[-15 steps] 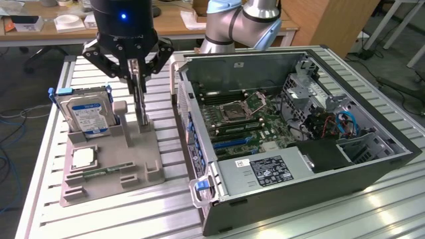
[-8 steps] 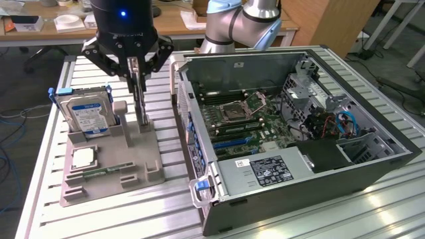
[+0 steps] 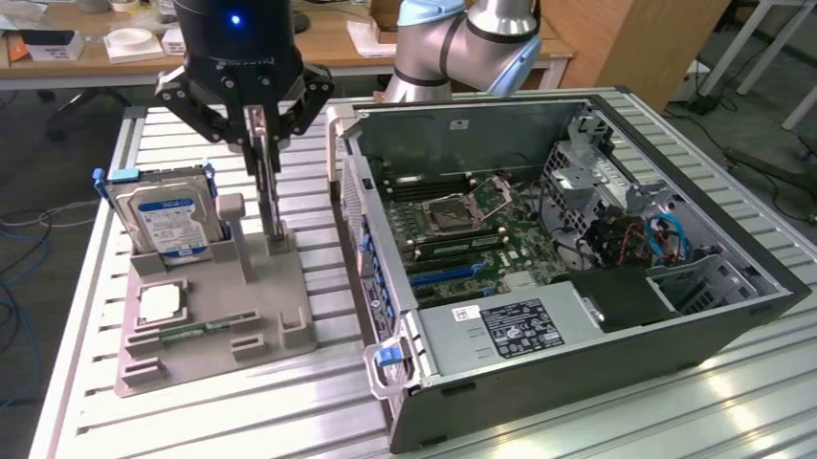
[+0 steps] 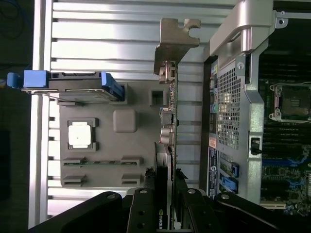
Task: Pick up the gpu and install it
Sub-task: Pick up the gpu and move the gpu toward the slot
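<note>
**Graphics card gripped upright at the holder**

The gripper (image 3: 255, 126) is clamped on the graphics card (image 3: 268, 191), its black fingers (image 4: 144, 208) pressing on either face of the thin board. The card stands on edge, nearly vertical, with its lower end down at the slot of the grey holder (image 3: 217, 368). Whether it has left the slot I cannot tell.

In the wrist view the card (image 4: 169, 114) shows edge-on, running from the gripper (image 4: 165, 196) out to its silver end bracket (image 4: 175, 41). It lies between the holder (image 4: 107, 145) and the rear panel of the computer case (image 4: 233, 87).

On the holder, a hard drive (image 3: 166, 218) with a blue label stands upright, just beside the card, towards the exterior view's left. Nearer the camera a square processor chip (image 3: 160, 304) lies flat in its recess, and a narrow memory stick (image 3: 191, 331) sits in a groove in front of it.

The open computer case (image 3: 575, 382) lies on its side on the slatted metal table (image 3: 230, 421), at the exterior view's right of the holder, its motherboard (image 3: 473, 229) facing up.
</note>
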